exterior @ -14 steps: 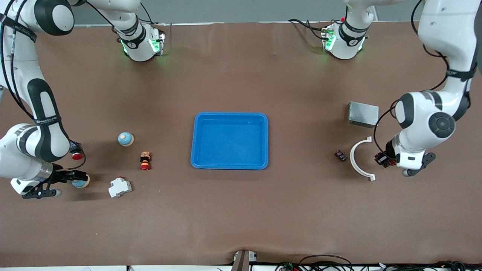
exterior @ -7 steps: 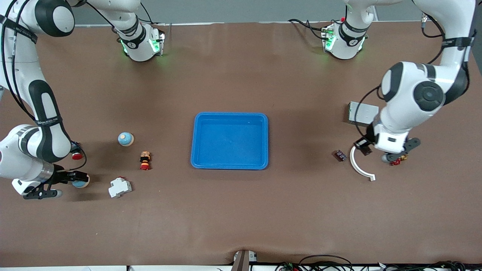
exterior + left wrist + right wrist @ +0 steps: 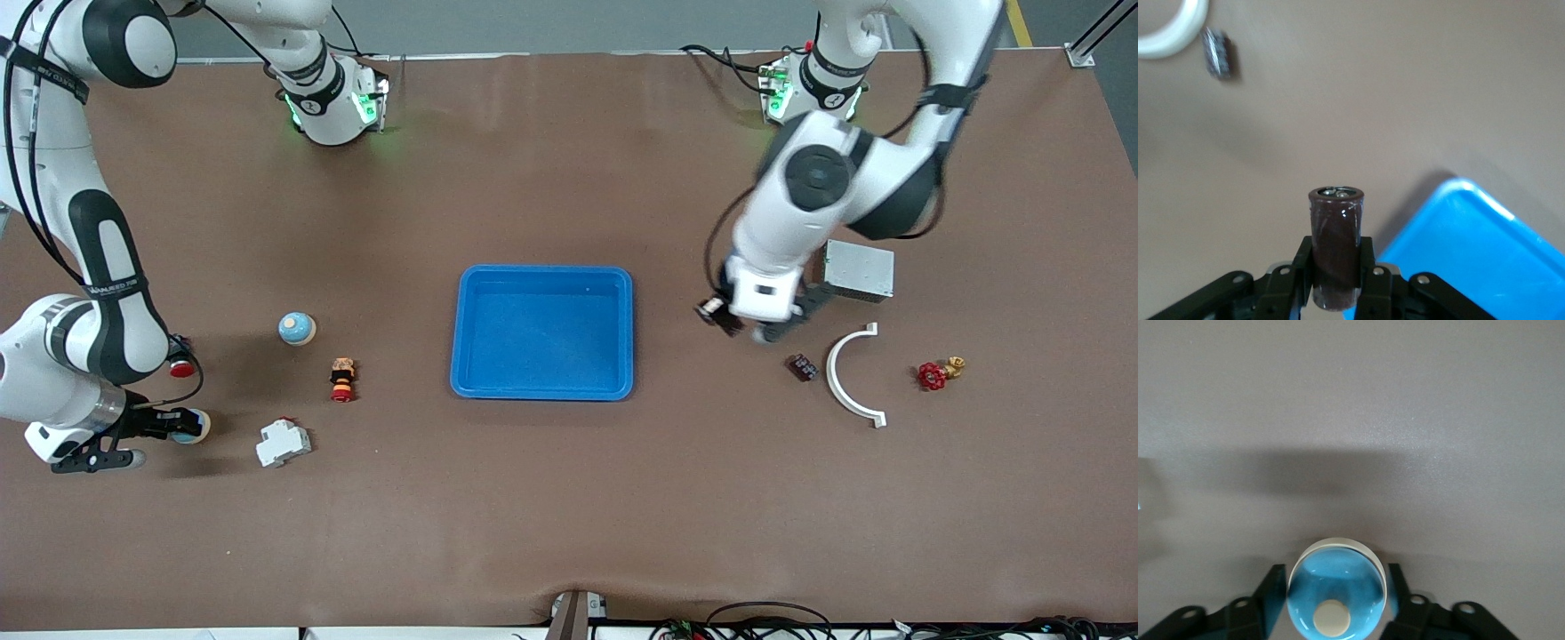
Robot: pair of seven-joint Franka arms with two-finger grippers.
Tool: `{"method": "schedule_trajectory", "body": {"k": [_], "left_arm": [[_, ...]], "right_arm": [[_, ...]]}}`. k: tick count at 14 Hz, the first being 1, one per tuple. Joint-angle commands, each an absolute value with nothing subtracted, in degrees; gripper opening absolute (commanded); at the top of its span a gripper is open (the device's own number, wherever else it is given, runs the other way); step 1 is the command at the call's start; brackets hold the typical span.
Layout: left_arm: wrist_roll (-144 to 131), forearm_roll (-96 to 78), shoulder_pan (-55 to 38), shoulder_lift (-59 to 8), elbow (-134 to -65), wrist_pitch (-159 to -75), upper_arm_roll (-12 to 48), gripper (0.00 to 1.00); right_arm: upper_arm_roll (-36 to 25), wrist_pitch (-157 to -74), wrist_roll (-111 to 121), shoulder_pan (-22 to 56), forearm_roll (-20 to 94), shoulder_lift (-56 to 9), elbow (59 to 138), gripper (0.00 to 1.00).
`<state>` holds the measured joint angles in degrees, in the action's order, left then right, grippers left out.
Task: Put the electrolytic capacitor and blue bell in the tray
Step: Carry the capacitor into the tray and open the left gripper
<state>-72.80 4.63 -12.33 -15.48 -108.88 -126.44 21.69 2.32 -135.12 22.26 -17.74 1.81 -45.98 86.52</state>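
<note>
Since 1 s ago the left gripper (image 3: 725,318) has swung from the table's left-arm end, past the white arc (image 3: 852,373), to bare table just beside the tray (image 3: 542,389) on its left-arm side. The right gripper (image 3: 169,425) has hardly shifted.

Near to far, all rel. to the tray:
- White breaker block (image 3: 283,442): toward right-arm end, nearer the camera.
- Right gripper: further toward that end, low at the table, fingers (image 3: 1268,600) open around the blue bell (image 3: 189,426).
- Red-capped part (image 3: 342,379) and a second blue bell (image 3: 296,328): same end, level w/ the tray.
- Toward left-arm end: small dark part (image 3: 805,366), white arc, red valve (image 3: 935,373).
- Left gripper: fingers (image 3: 1301,263) clamped on the electrolytic capacitor (image 3: 1335,247), a dark brown cylinder; the tray's corner shows close by in the left wrist view.
- Grey metal box (image 3: 858,269): slightly farther from the camera, left-arm end.
</note>
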Motion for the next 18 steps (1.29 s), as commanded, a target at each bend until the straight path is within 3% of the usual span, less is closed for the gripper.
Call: {"method": "schedule_trajectory", "body": {"k": [1,6,7,9,10,12,14,15,17,18], "left_arm": [[-81.3,6.2,-16.8,-20.9,-103.9,-125.9,21.6,0.00],[-98.4,6.7,-24.5,-34.1,-93.3,-126.4,21.4,0.00],[-100.1,7.5,-25.7,-36.0,-92.7,-126.4,21.3,0.00],[-101.8,8.2,-27.0,-39.0,-92.7,-127.3,21.2,0.00],[-103.3,8.4,-27.5,-40.2,-92.7,-128.4,21.0,0.00],[-106.0,9.1,-27.6,-42.1,-92.7,-129.5,20.9,0.00],[-106.5,9.1,-27.6,-43.0,-92.7,-130.0,20.7,0.05],[-106.5,9.1,-27.6,-43.3,-92.7,-130.1,20.7,0.26],[-106.5,8.7,-27.2,-43.1,-92.6,-130.0,20.7,1.00],[-106.5,8.2,-26.6,-42.8,-91.9,-130.0,20.7,1.00]], "right_arm": [[3.2,-136.2,23.3,-19.0,2.9,-47.5,85.8,1.00],[3.2,-136.5,23.6,-19.1,3.6,-47.9,85.9,1.00],[3.1,-136.3,23.7,-19.2,3.6,-47.9,85.9,0.80],[3.1,-136.0,23.6,-19.2,3.5,-47.8,85.8,0.22],[3.2,-135.8,23.6,-19.1,3.5,-47.6,85.9,0.00],[3.2,-133.6,23.2,-18.4,3.5,-46.3,85.8,0.00],[3.8,-123.9,22.2,-18.0,3.5,-41.8,85.2,0.00],[3.8,-118.7,19.3,-16.4,3.5,-37.7,85.3,0.00],[3.6,-108.7,9.9,-11.5,3.0,-30.4,85.3,0.00],[3.8,-105.1,4.6,-9.5,3.5,-27.7,85.4,0.00]]}}
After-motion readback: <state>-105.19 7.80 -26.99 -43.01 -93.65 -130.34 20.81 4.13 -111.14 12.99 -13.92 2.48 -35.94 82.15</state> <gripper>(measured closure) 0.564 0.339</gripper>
